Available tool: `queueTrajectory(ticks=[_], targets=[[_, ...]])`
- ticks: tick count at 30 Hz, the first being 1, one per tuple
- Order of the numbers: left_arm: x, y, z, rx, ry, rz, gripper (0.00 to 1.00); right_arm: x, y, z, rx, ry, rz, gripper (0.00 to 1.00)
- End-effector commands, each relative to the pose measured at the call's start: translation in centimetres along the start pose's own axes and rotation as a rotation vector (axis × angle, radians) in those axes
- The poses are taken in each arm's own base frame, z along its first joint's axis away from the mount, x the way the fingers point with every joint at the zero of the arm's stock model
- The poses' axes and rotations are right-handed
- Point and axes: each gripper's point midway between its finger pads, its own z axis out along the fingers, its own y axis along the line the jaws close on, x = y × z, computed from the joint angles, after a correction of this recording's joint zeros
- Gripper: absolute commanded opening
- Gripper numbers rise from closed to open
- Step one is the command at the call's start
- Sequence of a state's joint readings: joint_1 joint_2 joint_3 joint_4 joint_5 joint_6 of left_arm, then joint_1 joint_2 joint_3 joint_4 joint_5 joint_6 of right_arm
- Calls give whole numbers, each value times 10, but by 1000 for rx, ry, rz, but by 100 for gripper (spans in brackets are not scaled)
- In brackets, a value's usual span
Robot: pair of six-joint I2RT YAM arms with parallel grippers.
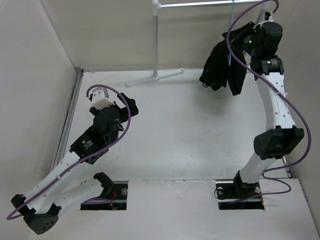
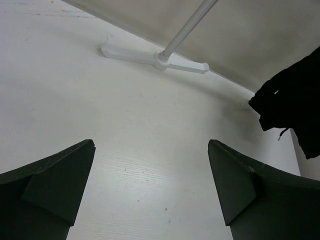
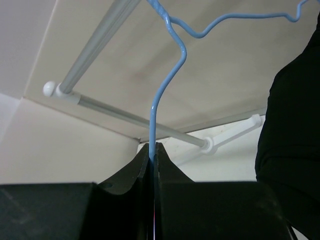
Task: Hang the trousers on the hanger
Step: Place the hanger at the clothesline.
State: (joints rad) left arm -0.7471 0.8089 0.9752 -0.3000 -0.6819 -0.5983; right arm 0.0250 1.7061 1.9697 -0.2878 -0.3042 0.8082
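The black trousers hang in a bunch at the back right, draped on the thin blue wire hanger, just under the rack's top bar. My right gripper is raised beside them and shut on the hanger's wire, which runs up from between its jaws. The trousers fill the right edge of the right wrist view and show at the right of the left wrist view. My left gripper is open and empty above the table on the left, far from the trousers.
A white tubular garment rack stands at the back: pole, foot on the table, top bar. Its foot shows in the left wrist view. Walls close the left, back and right sides.
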Motion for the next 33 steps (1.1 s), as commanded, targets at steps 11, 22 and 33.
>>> queueTrajectory(ticks=[11, 22, 33], targets=[[34, 31, 10, -57, 80, -50, 100, -59, 27, 6, -93, -130, -62, 3], [76, 42, 19, -58, 221, -129, 100, -34, -31, 25, 8, -67, -6, 10], [89, 65, 27, -144, 276, -135, 100, -40, -27, 5, 15, -72, -21, 92]])
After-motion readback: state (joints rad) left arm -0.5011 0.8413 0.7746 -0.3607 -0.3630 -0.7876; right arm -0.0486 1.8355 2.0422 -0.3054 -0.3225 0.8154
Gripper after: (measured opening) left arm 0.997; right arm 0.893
